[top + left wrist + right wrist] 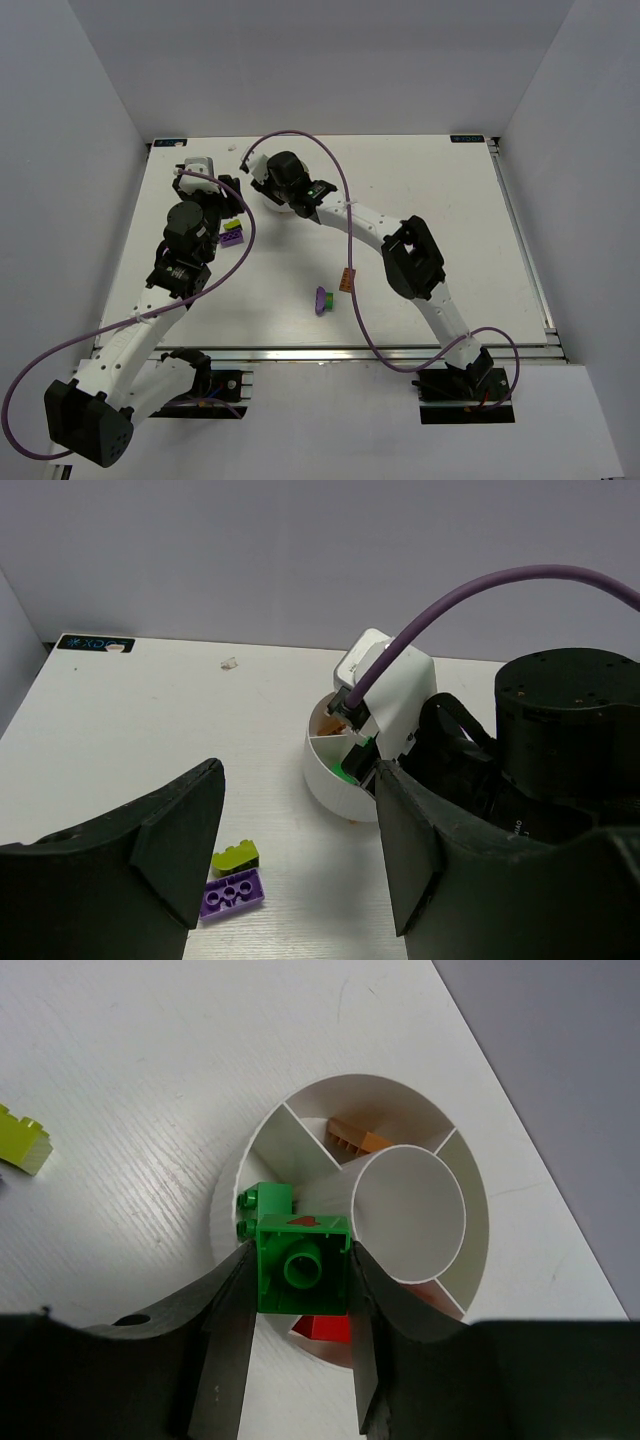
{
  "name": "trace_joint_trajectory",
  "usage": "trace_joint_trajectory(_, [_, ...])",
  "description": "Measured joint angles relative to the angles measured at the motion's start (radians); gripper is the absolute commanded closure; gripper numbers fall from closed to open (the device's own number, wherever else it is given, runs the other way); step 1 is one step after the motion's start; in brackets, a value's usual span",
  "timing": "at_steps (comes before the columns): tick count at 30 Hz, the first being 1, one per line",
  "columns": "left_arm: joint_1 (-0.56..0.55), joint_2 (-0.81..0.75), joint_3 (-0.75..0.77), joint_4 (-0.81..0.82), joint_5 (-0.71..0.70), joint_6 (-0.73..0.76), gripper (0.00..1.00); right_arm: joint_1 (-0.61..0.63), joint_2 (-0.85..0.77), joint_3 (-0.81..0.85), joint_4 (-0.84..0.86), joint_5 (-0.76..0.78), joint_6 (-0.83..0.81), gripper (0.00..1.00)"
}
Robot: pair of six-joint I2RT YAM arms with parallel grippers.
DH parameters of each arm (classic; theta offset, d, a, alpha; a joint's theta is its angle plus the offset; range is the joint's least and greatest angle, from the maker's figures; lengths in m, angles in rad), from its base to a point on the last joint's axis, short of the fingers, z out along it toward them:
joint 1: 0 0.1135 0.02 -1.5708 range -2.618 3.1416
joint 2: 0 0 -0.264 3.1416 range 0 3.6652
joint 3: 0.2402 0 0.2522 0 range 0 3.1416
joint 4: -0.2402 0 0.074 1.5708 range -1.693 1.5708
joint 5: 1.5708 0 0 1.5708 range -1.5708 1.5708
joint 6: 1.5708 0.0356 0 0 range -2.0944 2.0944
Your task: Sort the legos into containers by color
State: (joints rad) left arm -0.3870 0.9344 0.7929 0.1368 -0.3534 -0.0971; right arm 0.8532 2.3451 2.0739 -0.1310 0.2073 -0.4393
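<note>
Over the dish [228, 1195], the right gripper [300, 1292] pinches 1 green brick [302, 1260], jaws only as wide as it; the left gripper [298, 780] hangs wide open, holding nothing.

One dish [325, 775], at least seven bricks [235, 856]

a lab bench [450, 200] enclosed by plain walls [70, 120].
</note>
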Motion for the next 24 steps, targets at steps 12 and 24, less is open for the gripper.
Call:
trace_joint_trajectory(12, [0.0, 0.0, 0.0, 0.001, 0.003, 0.0, 0.29, -0.014, 0.008, 0.0, 0.002, -0.002, -0.006, 0.41])
trace_joint_trajectory(24, [0.006, 0.023, -0.001, 0.005, 0.022, -0.02, 1.0, -0.056, -0.206, -0.221, -0.109, -0.329, 0.08, 1.0])
